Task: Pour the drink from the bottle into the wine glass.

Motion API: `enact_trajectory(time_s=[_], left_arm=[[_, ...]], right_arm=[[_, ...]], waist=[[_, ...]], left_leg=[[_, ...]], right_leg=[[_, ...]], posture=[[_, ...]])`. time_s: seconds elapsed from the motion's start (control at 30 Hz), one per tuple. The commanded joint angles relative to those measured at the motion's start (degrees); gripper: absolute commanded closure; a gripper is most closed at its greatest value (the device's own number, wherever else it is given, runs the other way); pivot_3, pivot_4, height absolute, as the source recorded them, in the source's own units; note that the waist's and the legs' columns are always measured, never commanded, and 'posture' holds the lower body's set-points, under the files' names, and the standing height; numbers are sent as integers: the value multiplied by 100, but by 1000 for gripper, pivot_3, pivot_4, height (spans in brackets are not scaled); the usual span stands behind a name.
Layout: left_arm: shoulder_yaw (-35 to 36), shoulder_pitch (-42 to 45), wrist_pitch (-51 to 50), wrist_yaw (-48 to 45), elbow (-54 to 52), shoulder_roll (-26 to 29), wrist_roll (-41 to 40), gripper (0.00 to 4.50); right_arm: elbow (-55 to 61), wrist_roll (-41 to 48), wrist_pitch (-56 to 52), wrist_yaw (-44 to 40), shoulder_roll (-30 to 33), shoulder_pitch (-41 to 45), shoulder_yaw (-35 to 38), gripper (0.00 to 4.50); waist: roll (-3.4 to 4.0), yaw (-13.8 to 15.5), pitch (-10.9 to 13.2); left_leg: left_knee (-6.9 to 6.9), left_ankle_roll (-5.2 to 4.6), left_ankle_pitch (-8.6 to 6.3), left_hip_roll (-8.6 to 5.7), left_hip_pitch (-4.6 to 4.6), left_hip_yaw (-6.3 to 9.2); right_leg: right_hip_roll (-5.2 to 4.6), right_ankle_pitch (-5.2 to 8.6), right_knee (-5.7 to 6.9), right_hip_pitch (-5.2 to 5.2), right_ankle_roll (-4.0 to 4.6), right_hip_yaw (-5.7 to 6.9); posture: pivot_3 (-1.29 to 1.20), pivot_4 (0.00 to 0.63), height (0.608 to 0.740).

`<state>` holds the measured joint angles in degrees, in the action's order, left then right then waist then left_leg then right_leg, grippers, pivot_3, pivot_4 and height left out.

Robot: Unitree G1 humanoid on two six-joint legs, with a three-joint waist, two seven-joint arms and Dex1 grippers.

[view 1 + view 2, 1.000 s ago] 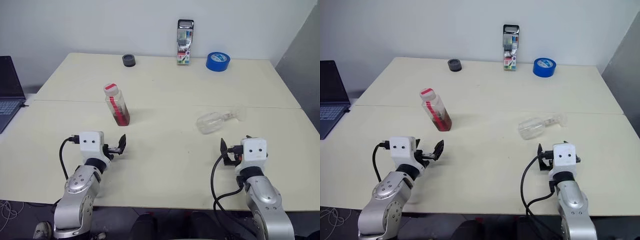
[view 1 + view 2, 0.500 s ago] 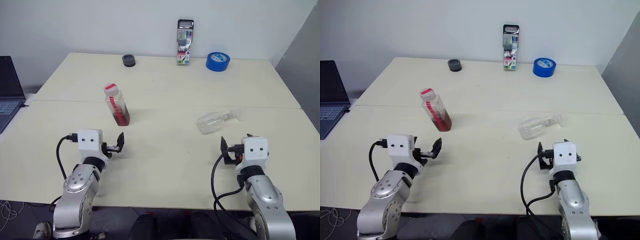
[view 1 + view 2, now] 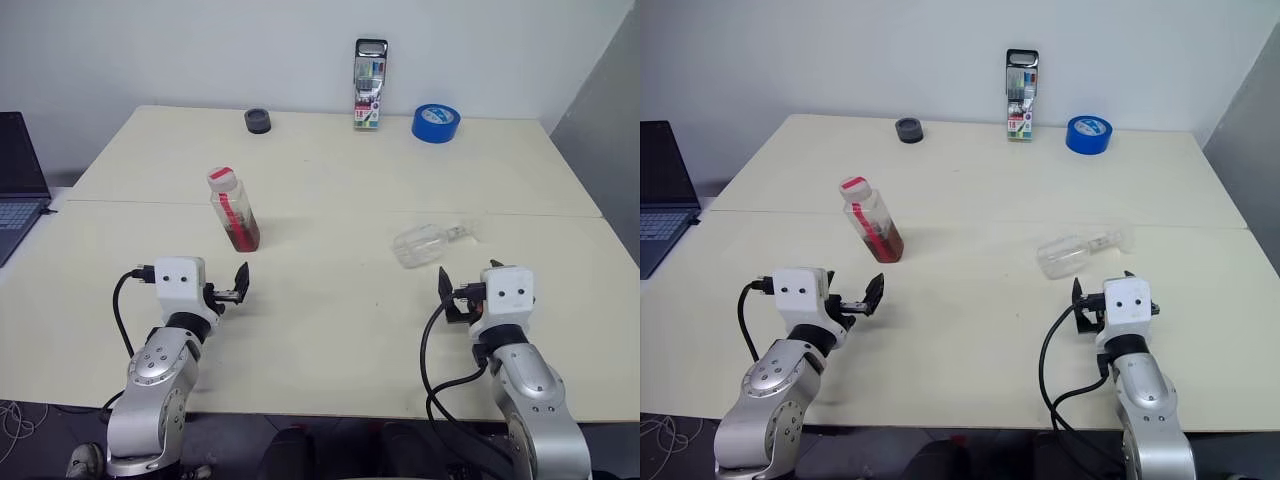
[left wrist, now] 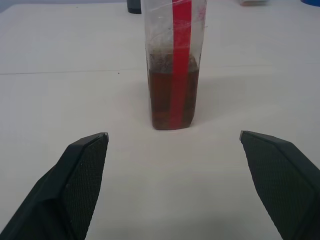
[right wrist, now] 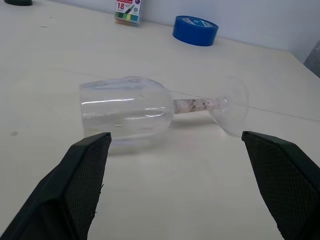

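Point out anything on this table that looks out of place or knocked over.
The wine glass lies on its side on the table just ahead of the open right gripper, so nothing can be poured into it yet. The bottle stands upright with its cap on, ahead of the open left gripper. No spill shows.

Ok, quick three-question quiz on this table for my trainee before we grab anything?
1. True or false: the wine glass stands upright.
2. Which is nearest the bottle: A) left gripper, B) right gripper, C) blue tape roll?
3. Fill in: the bottle's cap is ___ (on/off).

Key:
1. False: it lies on its side on the table, ahead of the open right gripper.
2. A: open, lined up with the bottle, not touching.
3. On, with the drink filling the lower part.
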<state>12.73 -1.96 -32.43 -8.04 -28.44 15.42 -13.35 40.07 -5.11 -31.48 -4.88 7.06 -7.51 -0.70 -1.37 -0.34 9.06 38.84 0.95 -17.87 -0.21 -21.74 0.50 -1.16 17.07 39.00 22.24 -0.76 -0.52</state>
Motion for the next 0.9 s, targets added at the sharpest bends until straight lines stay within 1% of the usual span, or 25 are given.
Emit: enact_trajectory(time_s=[0.03,0.1,0.17,0.27,0.33,0.4,0.57,0.9], left_arm=[[-12,88,128,21,-137,21,55,0],[-75,164,119,-11,-77,99,131,0],[-102,290,107,-32,4,122,148,0],[-97,421,125,-29,118,130,144,0],[-88,498,156,-21,200,125,147,0],[-121,538,189,-23,261,112,159,0],[-145,673,234,33,345,88,202,0],[-170,1147,415,85,786,25,298,0]], right_arm=[[168,348,-83,-330,141,389,113,31],[194,776,-316,-720,293,730,189,31],[229,1336,-593,-1306,610,1163,314,31],[200,2121,-954,-1947,1033,1719,552,31],[50,3189,-1378,-2595,1283,2509,813,31],[-172,3745,-1594,-2866,1393,3091,894,31],[-311,3997,-1634,-2860,1578,3260,735,31],[-335,3842,-1284,-2687,1602,3110,417,31]], waist=[[1,-9,1],[0,-13,0],[1,-11,1],[1,-12,1],[2,-25,3],[7,-63,7],[-2,-34,1],[-2,8,1]], left_leg=[[0,0,0,0,0,0],[1,-2,0,-1,2,0],[2,-3,-1,-2,2,6],[5,-6,-2,-6,0,12],[4,-7,-2,-7,-3,13],[5,-9,-3,-7,-3,12],[2,-10,-2,-4,-17,36],[10,-8,-1,-7,-20,33]], right_leg=[[0,0,0,0,0,0],[0,-1,2,-1,1,0],[0,-1,2,-2,2,4],[-1,-1,0,-5,2,8],[-1,-1,-2,-4,2,9],[-1,-3,0,-2,5,6],[-3,1,-5,-4,16,34],[-7,0,-2,-2,16,31]], posture=[[0,150,740],[0,150,740],[0,150,740],[0,150,740],[0,150,740],[0,150,740],[0,150,740],[0,150,740]])
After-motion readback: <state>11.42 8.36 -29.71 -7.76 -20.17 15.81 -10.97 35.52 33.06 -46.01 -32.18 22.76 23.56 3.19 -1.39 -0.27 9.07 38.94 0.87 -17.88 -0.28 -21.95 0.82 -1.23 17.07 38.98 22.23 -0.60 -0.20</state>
